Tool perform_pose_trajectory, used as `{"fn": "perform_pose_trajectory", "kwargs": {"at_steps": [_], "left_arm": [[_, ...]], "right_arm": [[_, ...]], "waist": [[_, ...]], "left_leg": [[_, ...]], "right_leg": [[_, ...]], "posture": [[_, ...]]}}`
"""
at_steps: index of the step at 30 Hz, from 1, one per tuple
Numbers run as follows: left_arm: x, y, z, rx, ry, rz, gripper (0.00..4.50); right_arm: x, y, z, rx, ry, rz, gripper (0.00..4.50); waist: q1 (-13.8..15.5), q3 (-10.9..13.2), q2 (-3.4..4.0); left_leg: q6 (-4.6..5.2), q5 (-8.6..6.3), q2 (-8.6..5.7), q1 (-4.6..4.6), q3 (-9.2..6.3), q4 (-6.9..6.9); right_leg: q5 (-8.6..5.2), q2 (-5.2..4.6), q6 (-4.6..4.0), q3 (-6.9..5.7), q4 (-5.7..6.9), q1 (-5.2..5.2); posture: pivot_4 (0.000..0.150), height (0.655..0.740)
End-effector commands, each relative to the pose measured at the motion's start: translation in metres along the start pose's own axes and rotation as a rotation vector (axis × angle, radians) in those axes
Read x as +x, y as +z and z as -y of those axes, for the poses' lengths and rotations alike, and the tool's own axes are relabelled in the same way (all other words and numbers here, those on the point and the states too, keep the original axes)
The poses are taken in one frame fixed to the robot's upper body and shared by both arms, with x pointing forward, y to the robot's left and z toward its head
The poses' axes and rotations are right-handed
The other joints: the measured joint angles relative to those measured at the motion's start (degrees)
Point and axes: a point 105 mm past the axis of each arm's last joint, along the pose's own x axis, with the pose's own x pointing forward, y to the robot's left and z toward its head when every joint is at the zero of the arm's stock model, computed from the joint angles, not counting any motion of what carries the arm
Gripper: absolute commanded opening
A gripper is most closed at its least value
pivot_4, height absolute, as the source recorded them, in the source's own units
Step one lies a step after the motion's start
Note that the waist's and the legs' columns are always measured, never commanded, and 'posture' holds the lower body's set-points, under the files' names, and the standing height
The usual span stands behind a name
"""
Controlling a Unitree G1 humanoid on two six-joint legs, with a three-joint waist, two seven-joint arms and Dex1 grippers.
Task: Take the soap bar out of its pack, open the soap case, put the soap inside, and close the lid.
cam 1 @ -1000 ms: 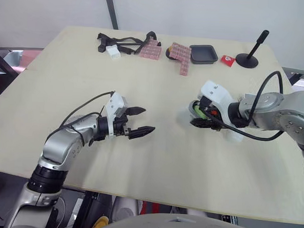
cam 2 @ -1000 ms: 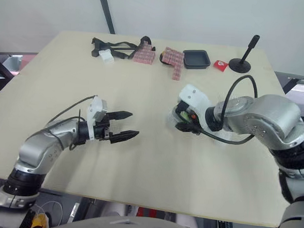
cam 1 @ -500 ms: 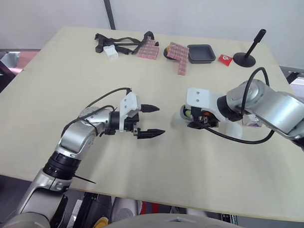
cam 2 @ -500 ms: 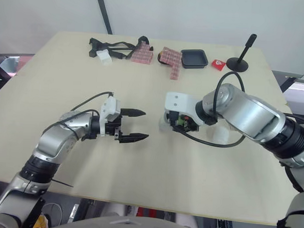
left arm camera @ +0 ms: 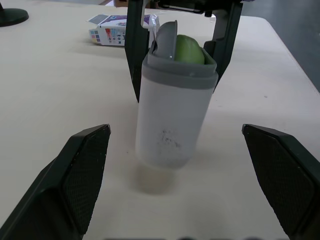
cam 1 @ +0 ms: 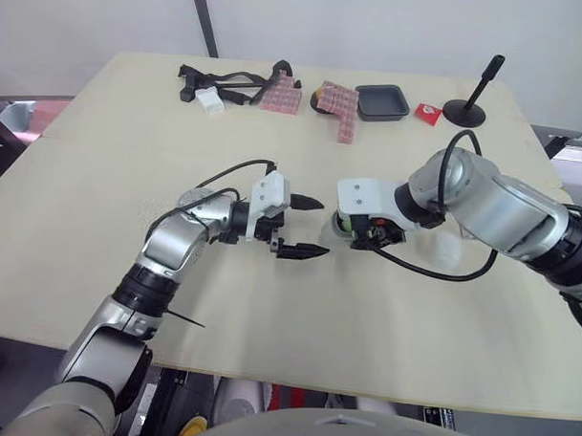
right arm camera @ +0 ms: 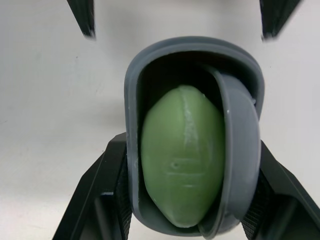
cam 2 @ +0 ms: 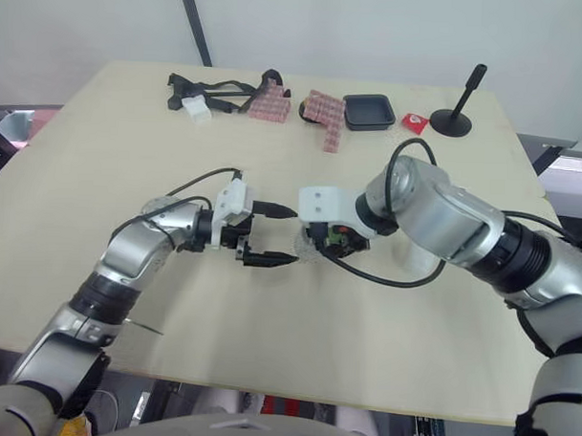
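Near the middle of the table [cam 1: 101, 173], the soap case [left arm camera: 172, 110] is held in the air, mouth up. The green soap [right arm camera: 182, 155] is already inside, and the lid [right arm camera: 240, 150] is swung only partway across the opening. The right gripper [cam 1: 364, 230] clamps the case near its rim, one finger on each side. The left gripper [cam 1: 316, 227], spread wide and empty, sits just left of the case and points straight at it. It looks best placed to take hold of the case's body. The soap pack [left arm camera: 115, 31] lies farther right.
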Motion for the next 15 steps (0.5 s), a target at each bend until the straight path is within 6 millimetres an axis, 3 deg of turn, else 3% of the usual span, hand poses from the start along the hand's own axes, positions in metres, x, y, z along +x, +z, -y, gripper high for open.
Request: {"fn": "perform_pose_trajectory", "kwargs": {"at_steps": [1,13,14,15], "left_arm": [[0.005,0.003,-0.004,0.036,-0.006,-0.003,4.49],[0.018,0.009,-0.005,0.042,-0.005,0.034,4.49],[0.019,0.009,-0.005,0.044,-0.003,0.035,3.95],[0.019,0.009,-0.005,0.045,-0.002,0.034,3.71]], "right_arm": [[-0.009,0.008,0.009,-0.039,-0.048,-0.002,2.16],[-0.004,0.008,0.012,-0.027,-0.049,-0.015,2.16],[-0.004,0.009,0.012,-0.026,-0.048,-0.014,2.16],[-0.003,0.009,0.011,-0.027,-0.046,-0.013,2.16]], "waist": [[-0.1,0.0,0.00],[-0.1,0.0,0.00],[-0.1,0.0,0.00],[-0.1,0.0,0.00]], "left_leg": [[0.00,0.00,0.00,0.00,0.00,0.00],[0.03,0.01,0.02,0.00,0.00,0.06],[0.03,0.01,0.02,0.00,0.00,0.06],[0.03,0.01,0.02,0.00,0.00,0.07]], "right_leg": [[0.00,0.00,0.00,0.00,0.00,0.00],[0.00,-0.04,-0.01,0.02,0.08,-0.01],[0.00,-0.04,-0.01,0.03,0.09,-0.01],[0.00,-0.05,-0.02,0.03,0.09,-0.01]], "posture": [[0.150,0.7400],[0.150,0.7400],[0.150,0.7400],[0.150,0.7400]]}}
